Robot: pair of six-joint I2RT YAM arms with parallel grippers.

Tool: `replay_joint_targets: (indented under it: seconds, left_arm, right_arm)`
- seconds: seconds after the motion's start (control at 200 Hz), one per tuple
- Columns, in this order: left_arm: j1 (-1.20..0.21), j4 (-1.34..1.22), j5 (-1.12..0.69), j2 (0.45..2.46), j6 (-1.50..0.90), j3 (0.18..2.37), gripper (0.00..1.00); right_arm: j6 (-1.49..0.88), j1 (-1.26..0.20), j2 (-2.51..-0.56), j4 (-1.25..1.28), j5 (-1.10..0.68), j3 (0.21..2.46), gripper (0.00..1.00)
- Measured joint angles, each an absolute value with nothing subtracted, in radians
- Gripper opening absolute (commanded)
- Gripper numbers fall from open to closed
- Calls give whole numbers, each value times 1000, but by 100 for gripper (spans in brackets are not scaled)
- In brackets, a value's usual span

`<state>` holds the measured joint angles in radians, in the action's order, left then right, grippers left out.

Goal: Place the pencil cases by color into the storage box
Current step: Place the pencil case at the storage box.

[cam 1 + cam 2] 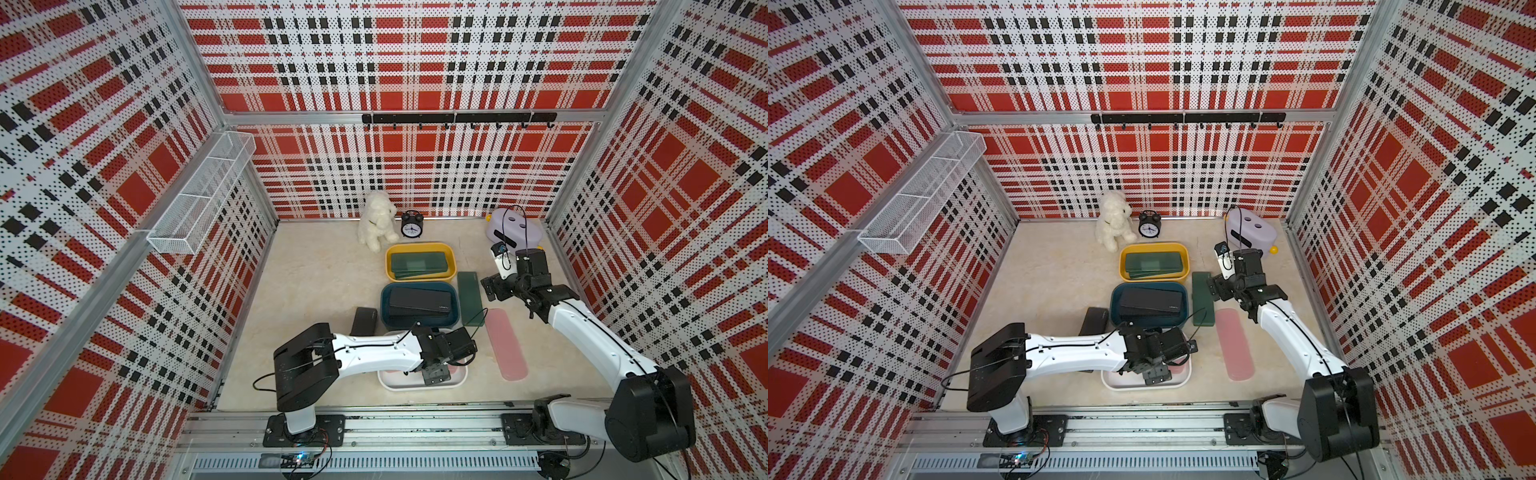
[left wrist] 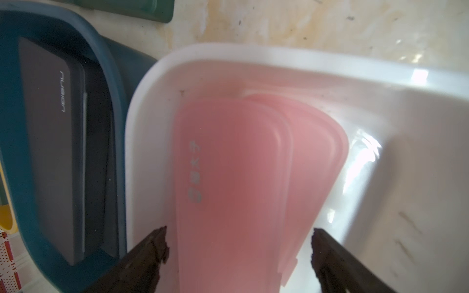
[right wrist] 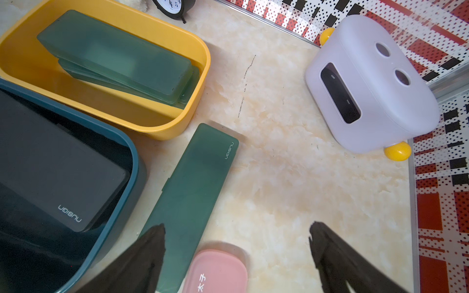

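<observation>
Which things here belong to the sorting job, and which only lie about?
Job: yellow tub with green cases; blue tub with black cases; white tub with pink cases; loose green case, loose pink case, loose black case.
Lying about: plush dog, alarm clock, lilac box, wire basket, hook rail.

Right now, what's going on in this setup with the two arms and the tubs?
This is a sort by colour, partly done. The left gripper hangs open over stacked flat pale pink cases in the white plastic tub. The right gripper is open beside a loose dark green case on the table. A pink case and a black case lie loose there too.
</observation>
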<state>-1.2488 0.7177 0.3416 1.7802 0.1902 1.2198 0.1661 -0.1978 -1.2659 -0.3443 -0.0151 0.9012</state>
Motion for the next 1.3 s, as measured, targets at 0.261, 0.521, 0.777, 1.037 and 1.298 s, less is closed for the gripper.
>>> replay_joint_targets:
  seconds: [0.261,0.521,0.777,1.037,1.298]
  left_arm:
    - [-1253,727,330,1717,177,1248,93]
    - [-1253,677,323,1586,123,1245,93]
    - [-1217,498,383,1355,0,1105,94]
    - [-1011,317,425,1159,-179,926,95]
    - [-798,167,414,1069,-299,813,95]
  right_arm:
    - [158,-186,-1274,-347,-9,901,95]
    - [124,-182,-1312,-382,20,907,95]
    - [100,-180,-1320,-432,50,932,95]
    - [103,-180,-1329,-500,69,940,96]
    - [160,-180,-1411,-624,83,974,96]
